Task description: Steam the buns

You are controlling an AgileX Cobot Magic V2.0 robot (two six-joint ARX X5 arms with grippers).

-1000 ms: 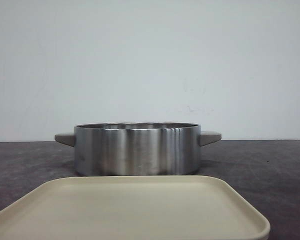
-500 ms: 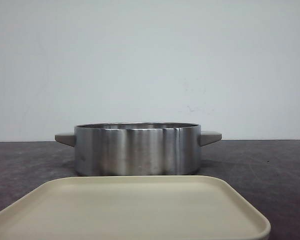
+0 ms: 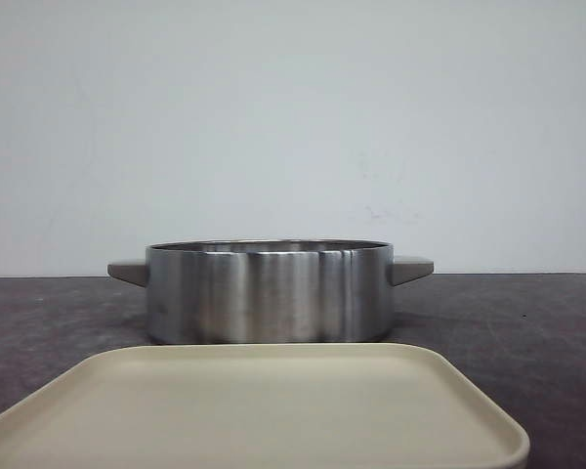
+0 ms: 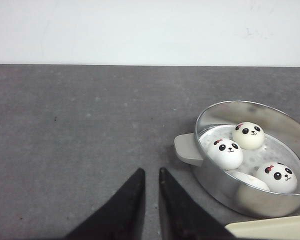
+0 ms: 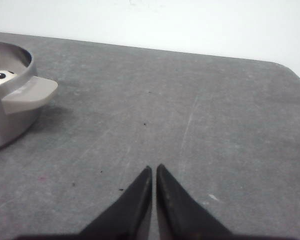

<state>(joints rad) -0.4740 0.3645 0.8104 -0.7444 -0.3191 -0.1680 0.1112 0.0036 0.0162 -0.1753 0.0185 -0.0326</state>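
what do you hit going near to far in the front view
plate → steamer pot → bare table → white wall

Looks like a lab or test bench setup, not a real kitchen. The wall [image 3: 293, 127] behind is totally bare and off-white, a few faint scuffs and that's it. The table [image 4: 80, 130] is a plain dark grey slab with light scratches and specks, and it just ends at the wall, no counter fittings or tiles. The only kitchen-ish stuff is a steel pot [image 3: 268, 291] with grey handles and a beige tray [image 3: 254, 410] right in front of it. The buns [image 4: 225, 153] in the pot have printed panda faces and look more like props than food. Two black robot grippers hover above the tabletop, which pretty much seals it.
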